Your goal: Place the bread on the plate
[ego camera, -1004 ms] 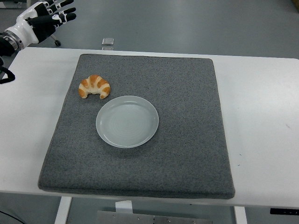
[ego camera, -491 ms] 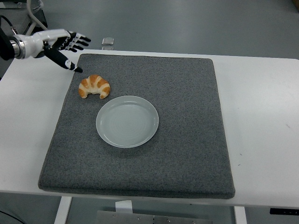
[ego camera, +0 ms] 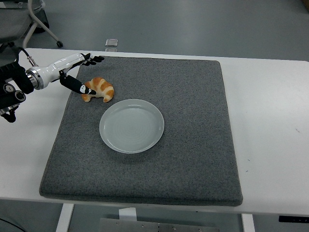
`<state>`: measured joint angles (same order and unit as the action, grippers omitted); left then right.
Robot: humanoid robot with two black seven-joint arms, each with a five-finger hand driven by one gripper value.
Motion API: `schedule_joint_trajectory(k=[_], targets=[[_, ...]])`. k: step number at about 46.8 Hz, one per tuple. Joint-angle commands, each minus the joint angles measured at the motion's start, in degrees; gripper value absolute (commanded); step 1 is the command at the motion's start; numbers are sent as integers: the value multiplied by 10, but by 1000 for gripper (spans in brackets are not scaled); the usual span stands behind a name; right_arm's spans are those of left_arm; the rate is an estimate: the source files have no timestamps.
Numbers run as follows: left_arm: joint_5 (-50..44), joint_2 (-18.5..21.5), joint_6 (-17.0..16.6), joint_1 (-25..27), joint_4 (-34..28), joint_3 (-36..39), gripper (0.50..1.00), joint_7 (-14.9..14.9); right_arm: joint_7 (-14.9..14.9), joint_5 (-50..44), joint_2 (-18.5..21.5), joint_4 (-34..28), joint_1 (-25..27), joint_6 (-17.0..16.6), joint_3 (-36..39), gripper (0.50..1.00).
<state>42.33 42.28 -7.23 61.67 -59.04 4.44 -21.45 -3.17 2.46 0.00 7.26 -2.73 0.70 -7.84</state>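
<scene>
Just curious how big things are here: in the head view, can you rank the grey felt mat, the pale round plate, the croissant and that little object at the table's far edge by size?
1. Grey felt mat, by far the largest.
2. Pale round plate.
3. Golden striped croissant.
4. Small pale grey object at the table's far edge looks smallest, though it lies farthest from the camera, so its true size is less sure.

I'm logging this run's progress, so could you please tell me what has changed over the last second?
The left hand came down from the far left corner and in over the mat, its open fingers now reaching the croissant, thumb at its left end. Nothing is grasped yet. The croissant and the plate stayed where they were.
</scene>
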Motion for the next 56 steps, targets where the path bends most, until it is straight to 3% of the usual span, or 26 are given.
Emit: schedule_joint_trajectory(k=[1, 22, 31, 39, 48, 50, 53, 56], targets=[[0, -11, -8, -12, 10, 0, 984, -4, 0, 0, 0, 0, 0, 0, -1, 930], [7, -58, -10, -36, 94, 0, 981, -6, 0, 0, 0, 0, 1, 0, -1, 930], [0, -98, -10, -41, 129, 0, 981, -10, 0, 0, 0, 0, 1, 0, -1, 930], [4, -107, -10, -44, 134, 1, 947, -11, 0, 0, 0, 0, 1, 0, -1, 930], [9, -105, -8, -45, 129, 4, 784, -27, 0, 0, 0, 0, 1, 0, -1, 930], [9, -103, -8, -44, 130, 5, 708, -34, 0, 0, 0, 0, 1, 0, -1, 930], [10, -102, -7, -43, 130, 7, 506, -43, 0, 0, 0, 0, 1, 0, -1, 930], [10, -100, -8, -42, 130, 7, 500, -55, 0, 0, 0, 0, 1, 0, -1, 930]])
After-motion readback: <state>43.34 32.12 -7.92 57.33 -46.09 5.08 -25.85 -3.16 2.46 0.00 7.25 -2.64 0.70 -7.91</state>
